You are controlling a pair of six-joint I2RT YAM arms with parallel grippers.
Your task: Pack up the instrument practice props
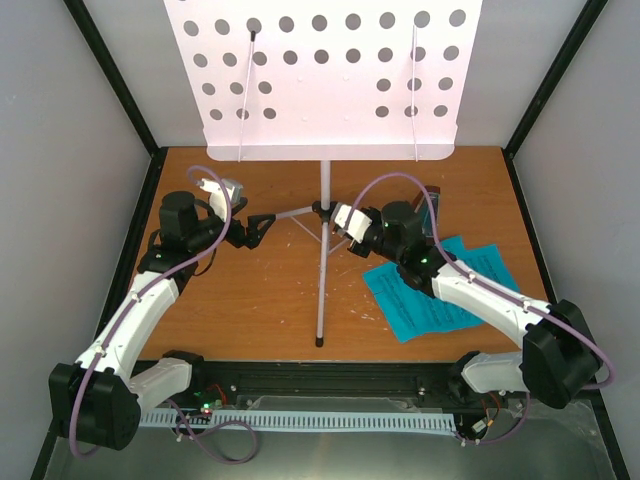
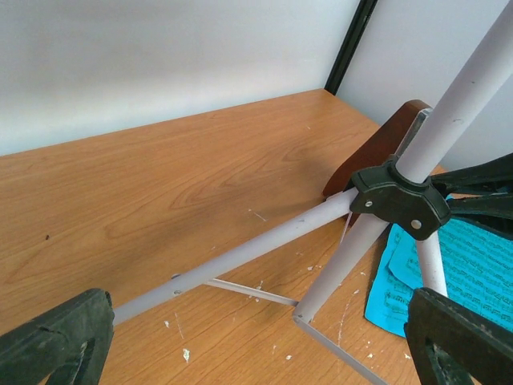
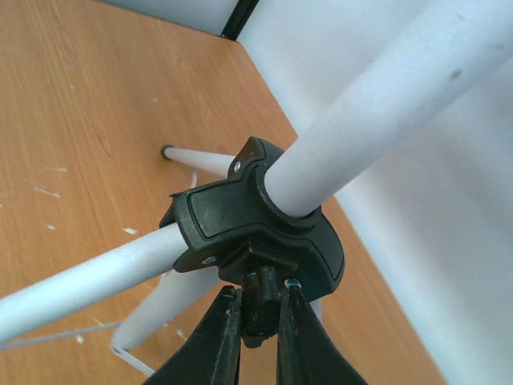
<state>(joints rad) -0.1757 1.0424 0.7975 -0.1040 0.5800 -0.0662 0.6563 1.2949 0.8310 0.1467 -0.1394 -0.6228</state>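
Note:
The silvery music stand [image 1: 322, 270] stands mid-table, its hole-perforated desk [image 1: 330, 75] at the back. My right gripper [image 1: 328, 213] is shut on the black knob [image 3: 260, 309] of the tripod hub [image 3: 256, 220], with a finger pressed to each side of the knob. My left gripper [image 1: 260, 227] is open and empty at the end of the stand's left leg [image 2: 240, 257], and its fingers [image 2: 56, 341] are spread wide. Cyan sheet-music pages [image 1: 440, 290] lie under the right arm and also show in the left wrist view [image 2: 469, 273]. The brown metronome [image 2: 377, 152] stands behind the hub, mostly hidden.
Grey walls with black corner posts [image 1: 115, 75] close in the wooden table [image 1: 250, 300] on three sides. Thin brace rods [image 2: 248, 290] join the tripod legs low down. White flecks are scattered on the wood near the legs.

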